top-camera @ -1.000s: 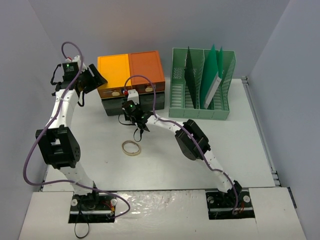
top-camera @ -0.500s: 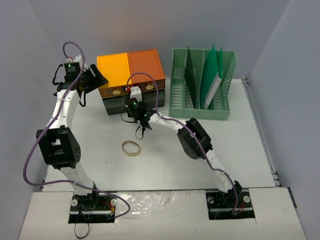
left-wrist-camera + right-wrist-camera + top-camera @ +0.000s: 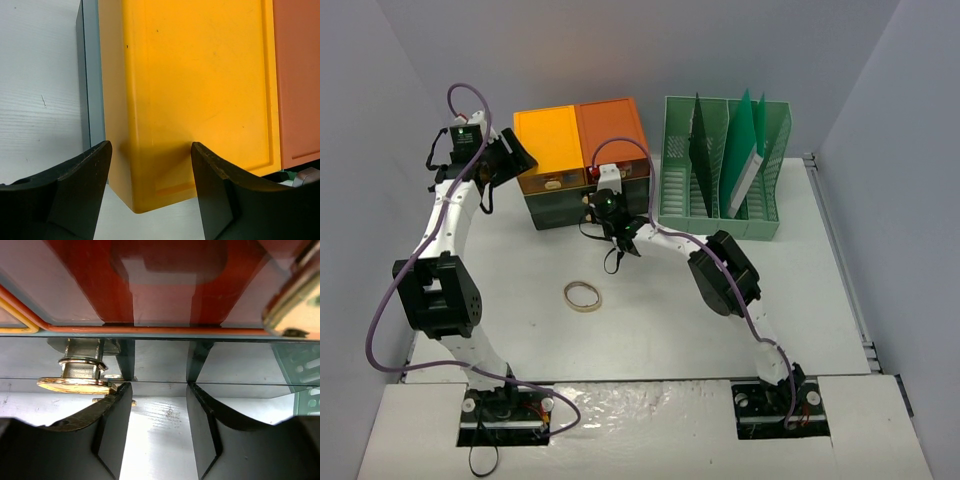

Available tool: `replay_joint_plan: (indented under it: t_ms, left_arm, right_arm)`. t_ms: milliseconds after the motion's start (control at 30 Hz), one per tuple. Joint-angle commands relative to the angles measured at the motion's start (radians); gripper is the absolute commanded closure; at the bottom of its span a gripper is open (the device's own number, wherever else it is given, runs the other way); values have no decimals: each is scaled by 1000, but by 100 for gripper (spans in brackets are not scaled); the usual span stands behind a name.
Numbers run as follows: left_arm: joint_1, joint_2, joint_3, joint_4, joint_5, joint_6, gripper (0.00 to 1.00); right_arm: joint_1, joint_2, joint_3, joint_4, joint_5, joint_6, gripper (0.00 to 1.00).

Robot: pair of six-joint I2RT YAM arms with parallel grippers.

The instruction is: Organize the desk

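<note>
The off-white desk (image 3: 650,320) carries a drawer unit (image 3: 580,135) with a yellow and an orange top at the back. My left gripper (image 3: 518,158) is open and empty at the unit's left edge. In the left wrist view (image 3: 150,147) the yellow top's corner (image 3: 190,90) lies between the jaws. My right gripper (image 3: 604,206) is open and empty, its fingertips against the dark lower drawer front (image 3: 160,360). In the right wrist view (image 3: 159,386) a red drawer (image 3: 165,285) is above and a gold drawer knob is just left of the left finger.
A green slotted file rack (image 3: 720,170) holding green folders stands at the back right, beside the drawer unit. A roll of tape (image 3: 582,295) lies flat on the desk in front of the unit. Grey walls close in the left, back and right.
My right gripper has moved a little right and back, along the drawer unit's front. The left arm has hardly moved.
</note>
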Motion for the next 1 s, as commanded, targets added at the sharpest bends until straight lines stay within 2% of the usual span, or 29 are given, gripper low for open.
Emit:
replay_joint_plan:
  t_ms: [0, 333, 667, 967]
  left_arm:
    - [-13, 41, -69, -226, -68, 87, 40]
    - [-14, 35, -108, -201, -72, 88, 40]
    - [-13, 33, -112, -195, -71, 85, 40]
    - [-13, 34, -115, -196, -73, 92, 40]
  right_arm:
    - [-9, -94, 4, 176, 12, 16, 54]
    - [-1, -98, -58, 191, -67, 102, 48]
    - [15, -70, -81, 229, -99, 108, 47]
    - [32, -28, -34, 204, -136, 121, 48]
